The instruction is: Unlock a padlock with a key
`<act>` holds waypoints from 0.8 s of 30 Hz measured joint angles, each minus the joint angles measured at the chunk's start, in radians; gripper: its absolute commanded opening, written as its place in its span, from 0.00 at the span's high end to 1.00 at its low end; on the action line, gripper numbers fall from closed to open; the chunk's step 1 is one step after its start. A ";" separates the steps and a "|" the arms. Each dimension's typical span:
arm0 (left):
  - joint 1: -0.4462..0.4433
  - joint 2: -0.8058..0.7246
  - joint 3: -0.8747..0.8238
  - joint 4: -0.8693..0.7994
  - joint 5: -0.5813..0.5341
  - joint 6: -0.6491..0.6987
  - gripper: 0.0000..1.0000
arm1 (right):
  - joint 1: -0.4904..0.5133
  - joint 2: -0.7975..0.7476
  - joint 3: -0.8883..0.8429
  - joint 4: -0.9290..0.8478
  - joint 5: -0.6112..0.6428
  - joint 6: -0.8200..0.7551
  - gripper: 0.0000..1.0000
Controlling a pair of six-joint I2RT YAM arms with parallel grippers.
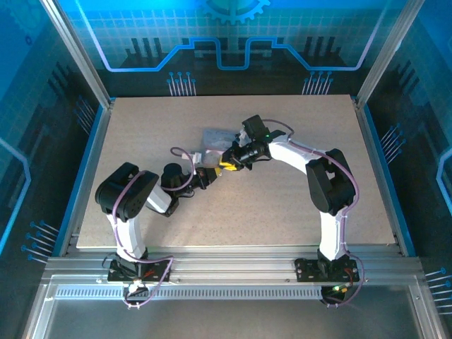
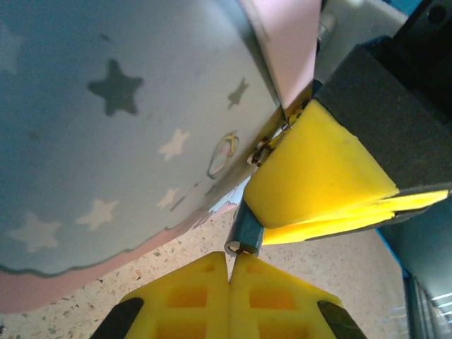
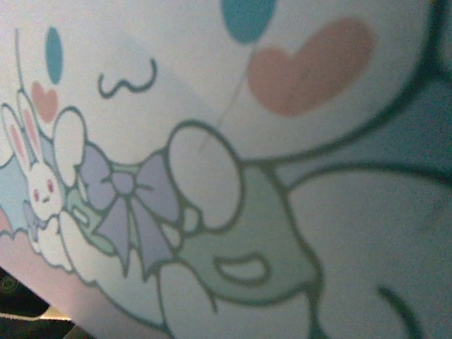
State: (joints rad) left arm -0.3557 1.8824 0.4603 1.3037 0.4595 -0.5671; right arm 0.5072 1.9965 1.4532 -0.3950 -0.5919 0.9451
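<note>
The rounded rectangular pale silver-blue tin with a cartoon print (image 1: 214, 135) lay on the speckled beige table (image 1: 282, 201). Just beside the tin's star-printed side sat the tiny dark grey-blue metal padlock (image 2: 245, 229). Its lower end sat just beyond the closed yellow tips of the left gripper (image 2: 229, 267). The right gripper (image 2: 296, 224) also sat beside the tin, touching the padlock's upper end. Its pads were slightly apart, and whether they gripped anything could not be told.

A smooth, printed tin (image 2: 106, 141), a glossy metal padlock (image 2: 245, 229), matt yellow plastic fingertips (image 2: 191, 300) and a speckled matt tabletop (image 2: 339, 268) are shown.
</note>
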 measured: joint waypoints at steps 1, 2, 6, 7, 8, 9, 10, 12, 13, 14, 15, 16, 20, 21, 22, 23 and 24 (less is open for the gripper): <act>-0.007 -0.007 -0.002 -0.014 -0.012 0.026 1.00 | 0.000 0.000 0.001 -0.006 0.001 -0.003 1.00; -0.014 -0.016 -0.004 -0.028 -0.024 0.049 1.00 | 0.000 0.001 0.002 -0.013 0.001 -0.003 1.00; -0.049 -0.067 -0.008 -0.113 -0.098 0.161 1.00 | 0.000 0.001 0.003 -0.030 0.002 -0.010 1.00; -0.061 -0.081 -0.008 -0.139 -0.122 0.192 1.00 | 0.000 0.002 0.004 -0.035 0.003 -0.011 1.00; -0.072 -0.096 -0.008 -0.164 -0.145 0.223 1.00 | 0.000 0.002 0.005 -0.041 0.004 -0.012 1.00; -0.086 -0.114 -0.008 -0.194 -0.177 0.261 1.00 | 0.000 0.002 0.007 -0.047 0.005 -0.014 1.00; -0.099 -0.130 -0.008 -0.220 -0.205 0.292 1.00 | 0.000 0.001 0.008 -0.054 0.005 -0.016 1.00; -0.128 -0.159 -0.008 -0.271 -0.267 0.362 1.00 | 0.000 0.002 0.008 -0.064 0.005 -0.023 1.00; -0.146 -0.175 -0.008 -0.298 -0.304 0.398 1.00 | 0.000 0.002 0.008 -0.070 0.005 -0.026 1.00; -0.162 -0.187 -0.008 -0.318 -0.336 0.430 1.00 | 0.000 0.002 0.008 -0.076 0.005 -0.030 1.00; -0.180 -0.200 -0.008 -0.340 -0.375 0.467 1.00 | 0.000 0.002 0.009 -0.080 0.004 -0.034 1.00; -0.197 -0.209 -0.008 -0.358 -0.410 0.499 1.00 | 0.000 0.001 0.010 -0.085 0.004 -0.038 1.00; -0.257 -0.225 -0.008 -0.389 -0.537 0.605 1.00 | 0.000 0.001 0.011 -0.104 0.004 -0.050 0.96; -0.268 -0.225 -0.008 -0.393 -0.560 0.624 1.00 | 0.000 0.001 0.011 -0.107 0.005 -0.053 0.91; -0.275 -0.225 -0.008 -0.396 -0.575 0.633 1.00 | 0.000 0.001 0.011 -0.109 0.006 -0.056 0.88; -0.278 -0.225 -0.007 -0.400 -0.582 0.638 1.00 | 0.001 0.001 0.011 -0.110 0.008 -0.056 0.84; -0.279 -0.225 -0.005 -0.403 -0.587 0.638 1.00 | 0.002 0.001 0.011 -0.110 0.010 -0.056 0.78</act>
State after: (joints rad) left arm -0.6350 1.6573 0.4553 0.9005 -0.1276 0.0708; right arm 0.5087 1.9976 1.4647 -0.5049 -0.5823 0.8886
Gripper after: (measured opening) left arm 0.044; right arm 0.175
